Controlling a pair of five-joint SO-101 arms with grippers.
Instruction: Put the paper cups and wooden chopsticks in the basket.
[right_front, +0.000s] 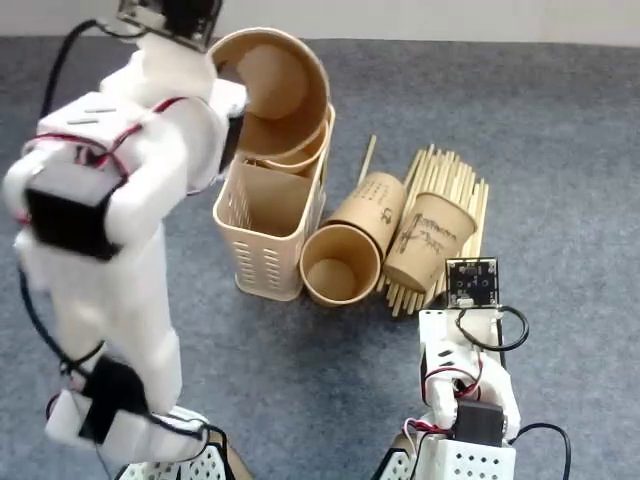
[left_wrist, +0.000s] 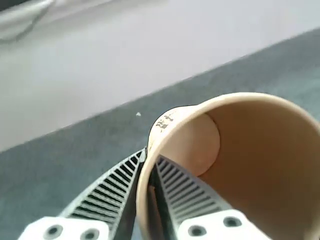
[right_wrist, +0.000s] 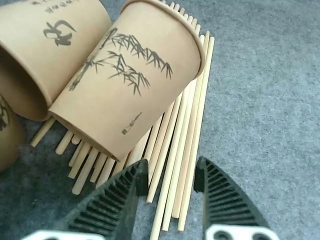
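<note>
The held paper cup (right_front: 283, 82) (left_wrist: 240, 165) hangs tilted over the far end of the basket (right_front: 262, 262), with its open mouth turned up toward the high camera. The left gripper (left_wrist: 147, 155) is clamped on its rim, one ribbed finger (left_wrist: 187, 192) inside the cup and the other outside against the wall. Just below it, nested paper cups (right_front: 305, 155) sit in the far part of the basket; whether the held cup touches them cannot be told. The near part of the cream, slotted basket shows bare walls.

Three more paper cups lie on their sides beside the basket. The nearest cup (right_front: 342, 262) rests against the basket's side with its mouth facing the near edge of the table. The second cup (right_front: 375, 203) (right_wrist: 45, 45) lies just behind it. The bamboo-print cup (right_front: 432, 238) (right_wrist: 125, 80) lies on top of the wooden chopsticks (right_front: 455, 185) (right_wrist: 180, 150) and touches the second cup. The chopsticks lie side by side in a flat bundle under and beyond these cups.

The right gripper (right_wrist: 170, 172) hovers just above the near ends of the chopsticks, its fingers apart and holding nothing, close to the base of the bamboo-print cup. Everything rests on a grey felt table cover (right_front: 560, 150).
</note>
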